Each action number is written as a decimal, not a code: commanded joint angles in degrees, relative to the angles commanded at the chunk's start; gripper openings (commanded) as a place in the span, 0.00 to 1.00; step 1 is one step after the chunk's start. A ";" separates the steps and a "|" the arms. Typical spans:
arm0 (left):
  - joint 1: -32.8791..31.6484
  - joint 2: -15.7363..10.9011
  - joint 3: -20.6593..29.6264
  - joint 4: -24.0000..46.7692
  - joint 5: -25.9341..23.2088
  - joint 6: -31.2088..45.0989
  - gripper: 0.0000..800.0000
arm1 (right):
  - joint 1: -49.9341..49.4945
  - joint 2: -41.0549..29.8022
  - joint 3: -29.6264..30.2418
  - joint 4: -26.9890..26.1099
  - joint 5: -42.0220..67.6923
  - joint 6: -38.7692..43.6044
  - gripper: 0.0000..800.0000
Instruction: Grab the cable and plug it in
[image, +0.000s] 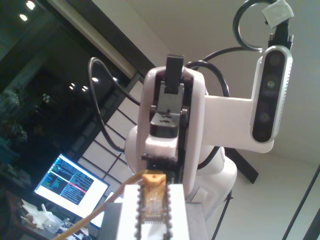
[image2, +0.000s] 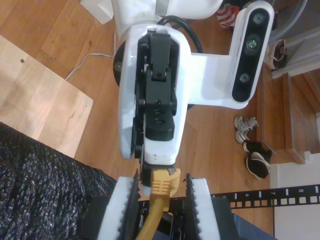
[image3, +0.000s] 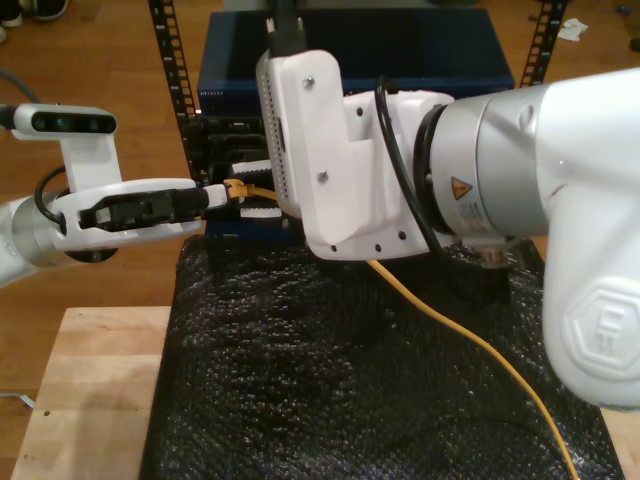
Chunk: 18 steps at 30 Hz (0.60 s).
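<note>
The orange-yellow cable (image3: 452, 328) runs across the black mat and up under the big arm at the exterior view's right. Its clear plug (image: 152, 200) sits between the white toothed fingers of my first gripper (image: 153, 188), which is shut on it. In the exterior view my first gripper (image3: 218, 195) reaches in from the left. My second gripper (image2: 161, 181) faces it head-on. Its jaws stand on either side of the orange boot (image2: 162, 182) with a small gap on each side. Seen from outside, my second gripper (image3: 250, 190) belongs to the big near arm.
A black rack (image3: 190, 110) with a blue box (image3: 420, 55) on it stands just behind the two grippers. The black padded mat (image3: 300, 380) lies on a wooden table (image3: 80, 400). A lit monitor (image: 70, 187) and shoes (image2: 252, 152) on the floor show in the wrist views.
</note>
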 joint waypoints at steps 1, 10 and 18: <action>0.00 0.09 0.09 0.09 0.00 -0.09 0.01 | 0.00 0.09 0.00 0.00 0.00 0.00 0.31; -0.18 0.09 0.26 1.23 0.00 -0.88 0.02 | 0.00 0.18 0.00 0.00 0.00 0.00 0.30; -0.18 0.09 0.26 1.23 0.09 -0.88 0.02 | 0.00 0.18 0.00 0.00 0.00 0.09 0.26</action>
